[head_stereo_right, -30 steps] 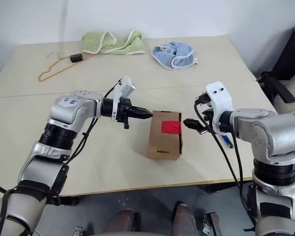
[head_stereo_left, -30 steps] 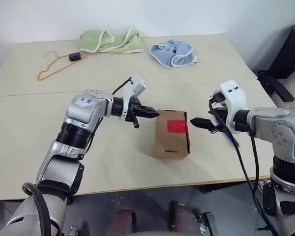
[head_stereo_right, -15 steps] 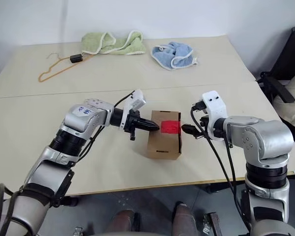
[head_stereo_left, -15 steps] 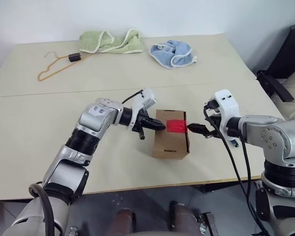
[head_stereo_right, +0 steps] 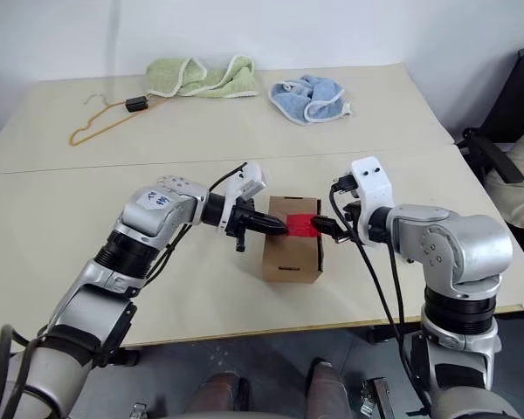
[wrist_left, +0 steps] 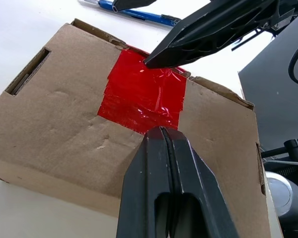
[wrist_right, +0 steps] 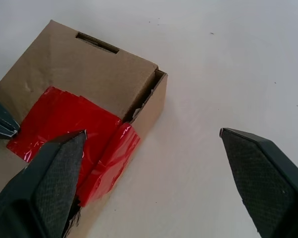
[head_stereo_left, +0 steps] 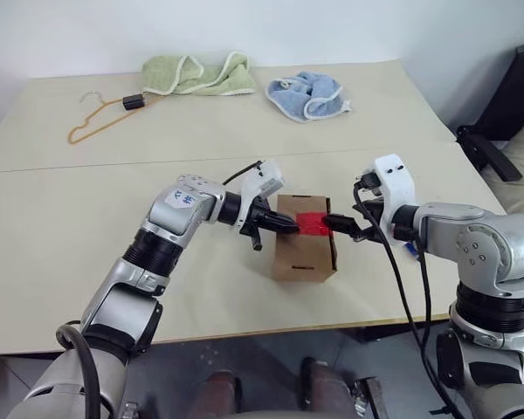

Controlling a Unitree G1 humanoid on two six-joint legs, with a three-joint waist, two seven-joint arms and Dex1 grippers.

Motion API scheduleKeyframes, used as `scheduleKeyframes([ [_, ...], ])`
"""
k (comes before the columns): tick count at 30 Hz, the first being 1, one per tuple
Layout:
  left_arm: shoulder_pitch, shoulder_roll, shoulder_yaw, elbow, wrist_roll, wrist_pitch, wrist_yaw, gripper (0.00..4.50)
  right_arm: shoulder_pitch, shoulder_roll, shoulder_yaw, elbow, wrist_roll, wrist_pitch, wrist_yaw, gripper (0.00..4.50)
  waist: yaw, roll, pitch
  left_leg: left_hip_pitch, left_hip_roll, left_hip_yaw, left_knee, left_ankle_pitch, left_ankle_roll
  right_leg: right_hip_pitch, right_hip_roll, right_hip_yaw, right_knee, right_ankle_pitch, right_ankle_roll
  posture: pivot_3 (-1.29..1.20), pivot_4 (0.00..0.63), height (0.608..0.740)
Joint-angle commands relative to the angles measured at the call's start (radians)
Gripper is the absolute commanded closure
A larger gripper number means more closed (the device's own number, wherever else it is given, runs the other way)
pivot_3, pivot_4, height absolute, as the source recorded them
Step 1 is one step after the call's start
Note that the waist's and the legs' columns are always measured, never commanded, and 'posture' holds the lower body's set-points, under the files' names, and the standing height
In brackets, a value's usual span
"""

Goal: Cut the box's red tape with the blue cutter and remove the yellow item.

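At the upper left of the head view an orange wire hanger (head_stereo_left: 100, 118) and a light green towel (head_stereo_left: 196, 74) lie on the pale wooden table (head_stereo_left: 52, 227), well clear of my work. Toward the centre, my left gripper (head_stereo_left: 288, 224) is pinched fully shut with nothing in it, its tip pressed at the near edge of the glossy red tape patch (wrist_left: 144, 94), probably to steady the small brown cardboard box (head_stereo_left: 304, 249) or work at the seam. The box sits mid-frame, its flaps taped down, so the yellow item is presumably inside. Right of it, my right gripper (head_stereo_left: 339, 225) is spread wide and empty, one finger (wrist_right: 49, 183) over the tape's folded end at the box's corner. The slim blue pen-shaped cutter (wrist_left: 136, 12) lies on the table beyond the box, unheld; I judge it must be picked up first.
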Motion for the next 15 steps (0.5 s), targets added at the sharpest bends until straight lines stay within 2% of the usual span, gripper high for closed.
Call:
scheduleKeyframes([
  [1, -0.01, -0.003, -0.001, 0.002, 0.01, 0.003, -0.001, 4.5, 0.013, -0.011, -0.005, -0.033, 0.006, -0.001, -0.004, 0.03, 0.0, 0.0, 0.0, 0.0, 0.0, 0.0, 0.0, 0.0, 0.0, 0.0, 0.0, 0.0, 0.0, 0.0, 0.0, 0.0, 0.15, 0.74],
  [15, -0.011, 0.005, 0.003, 0.0, 0.013, 0.014, 0.0, 4.5, 0.133, -0.098, -0.005, 0.006, 0.012, -0.077, 0.027, 0.03, 0.01, 0.0, -0.001, 0.001, 0.0, 0.0, 0.0, 0.0, 0.0, 0.001, 0.0, 0.0, 0.0, 0.0, 0.0, 0.0, 0.15, 0.74],
])
